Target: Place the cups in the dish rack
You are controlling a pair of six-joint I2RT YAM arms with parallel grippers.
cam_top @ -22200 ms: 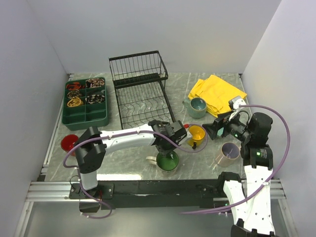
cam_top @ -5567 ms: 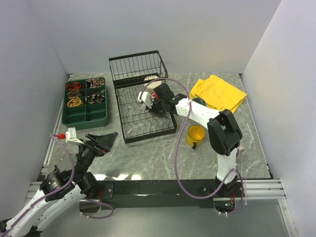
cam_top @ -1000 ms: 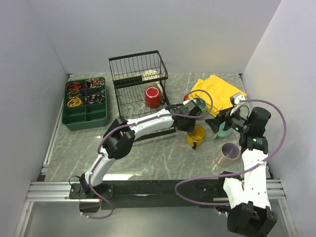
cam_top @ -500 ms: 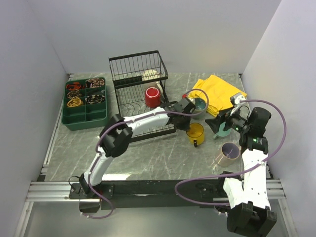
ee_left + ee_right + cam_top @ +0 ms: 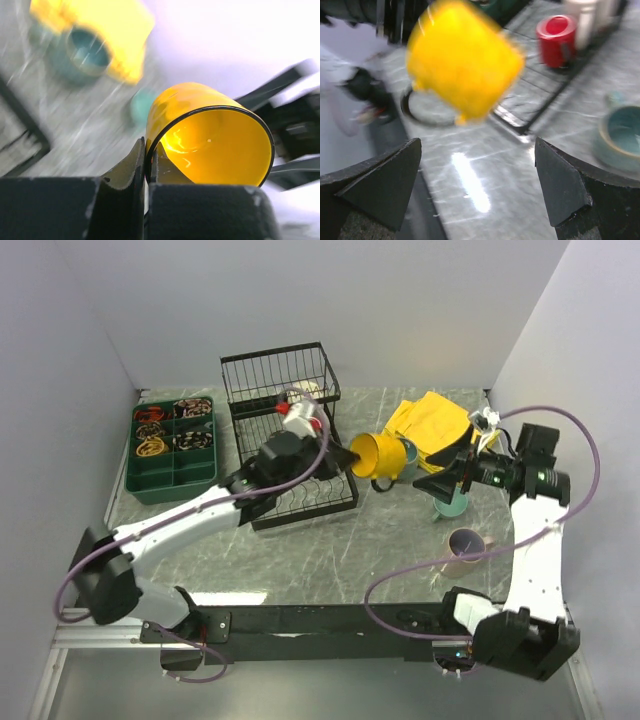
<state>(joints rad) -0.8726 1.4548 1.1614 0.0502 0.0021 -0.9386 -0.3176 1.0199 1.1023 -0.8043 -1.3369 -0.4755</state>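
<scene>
My left gripper (image 5: 354,456) is shut on the rim of the yellow cup (image 5: 377,453), one finger inside and one outside. It holds the cup off the table, tipped on its side, just right of the dish rack (image 5: 290,480). The left wrist view shows the pinch (image 5: 147,152) on that yellow cup (image 5: 210,135). A red cup (image 5: 556,40) and a cream cup (image 5: 582,15) sit in the rack (image 5: 530,102). The large teal cup (image 5: 406,456) stands behind the yellow one. My right gripper (image 5: 440,480) is open and empty above the small teal cup (image 5: 453,504). The pinkish-beige cup (image 5: 465,543) lies nearer.
A yellow cloth (image 5: 440,425) lies at the back right. The dark green compartment tray (image 5: 172,478) stands left of the rack. White walls close in the table on three sides.
My left gripper has closed on the yellow cup and lifted it off the table, tipping it sideways. The left arm has risen and reached toward the back of the table. My right arm has risen a little, still open.
</scene>
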